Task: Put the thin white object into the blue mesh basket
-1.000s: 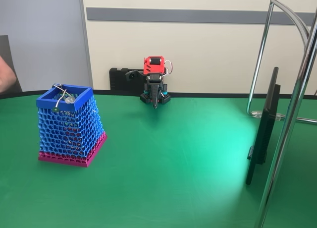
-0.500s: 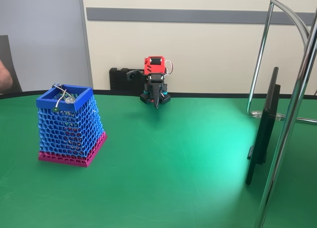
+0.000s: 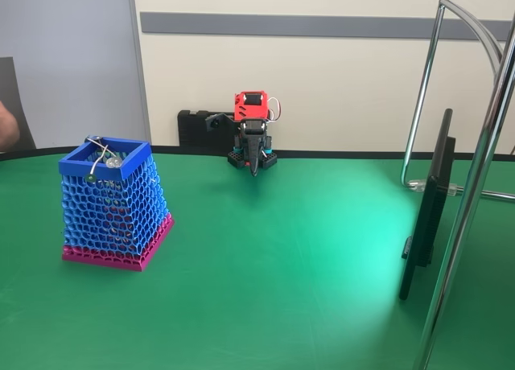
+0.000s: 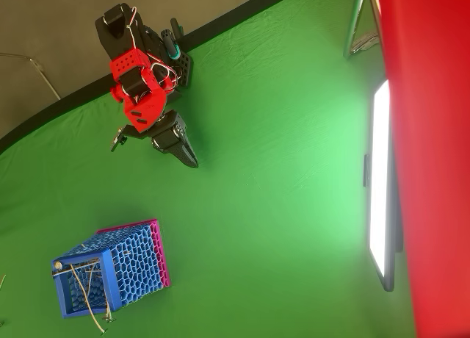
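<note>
The blue mesh basket (image 3: 113, 213) stands on the green table at the left, its pink band at the bottom. In the overhead view the basket (image 4: 136, 268) is at the lower left. The thin white object (image 3: 100, 156) lies inside it, leaning across the opening, and one end of the object (image 4: 88, 297) pokes past the rim. My gripper (image 3: 254, 166) hangs folded at the back of the table, far from the basket, with its jaws shut on nothing. From above, the gripper (image 4: 189, 159) points down and forward.
A thin black monitor (image 3: 426, 209) stands edge-on at the right, between chrome stand poles (image 3: 471, 201). A black block (image 3: 197, 129) sits against the wall behind the arm. A person's hand (image 3: 4, 125) shows at the left edge. Open green table lies between arm and basket.
The arm's red head has stayed in place over its base. The hand at the left edge has drawn back. The basket and the white object have not moved.
</note>
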